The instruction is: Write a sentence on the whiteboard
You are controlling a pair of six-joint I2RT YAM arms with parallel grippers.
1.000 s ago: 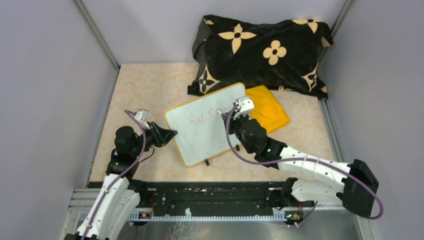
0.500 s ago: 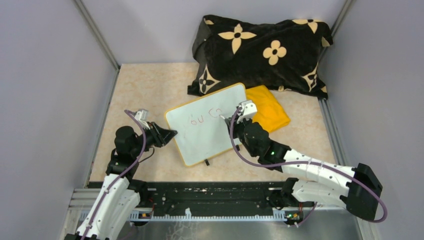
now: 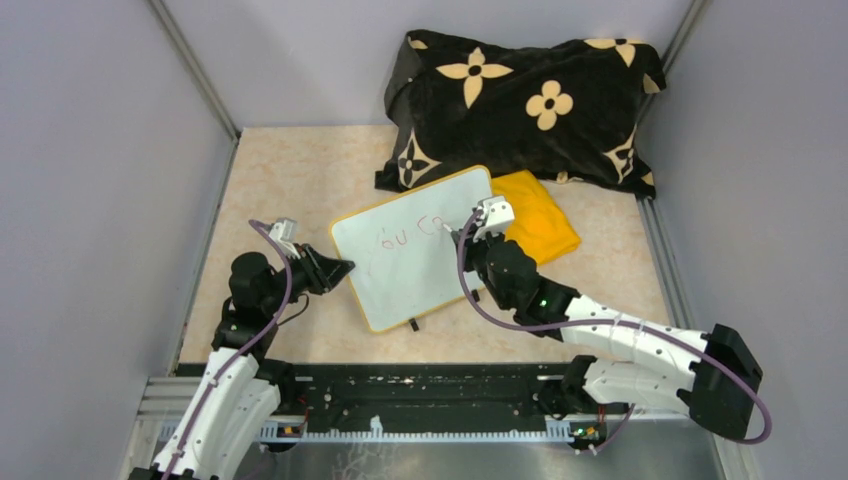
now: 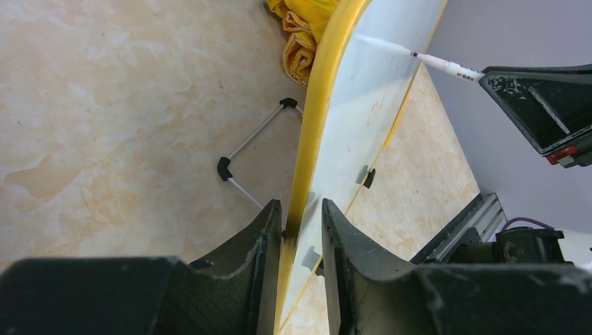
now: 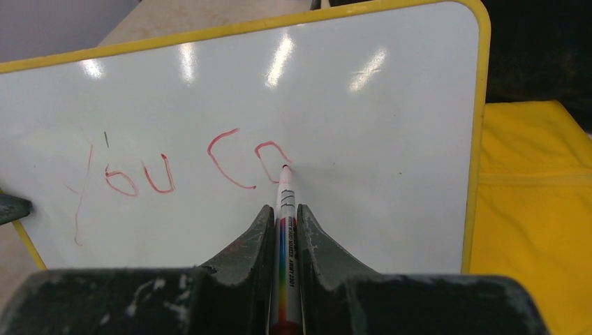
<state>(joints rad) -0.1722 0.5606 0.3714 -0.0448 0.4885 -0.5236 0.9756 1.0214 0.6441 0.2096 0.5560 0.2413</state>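
Observation:
The whiteboard [image 3: 410, 275] stands tilted on the table, white with a yellow rim [image 4: 328, 77]. My left gripper [image 3: 340, 268] is shut on its left edge, the fingers [image 4: 301, 209] on either side of the rim. My right gripper [image 5: 284, 209] is shut on a white marker [image 5: 286, 230] with a rainbow stripe. The marker's tip touches the board at a half-drawn red letter. The sentence [image 5: 167, 174] so reads "You C" plus that open curve, in thin red strokes [image 3: 395, 238]. The marker [image 4: 447, 65] also shows in the left wrist view, tip against the board face.
A black pillow [image 3: 520, 100] with beige flowers lies behind the board. A folded yellow cloth [image 3: 540, 225] lies at the board's right edge. A thin wire stand [image 4: 251, 146] sits behind the board. Grey walls close in both sides; a black rail [image 3: 430, 400] runs along the near edge.
The right gripper has shifted the marker slightly rightward across the board, and a new red curve has appeared after the "C". The left gripper has held still on the board's edge.

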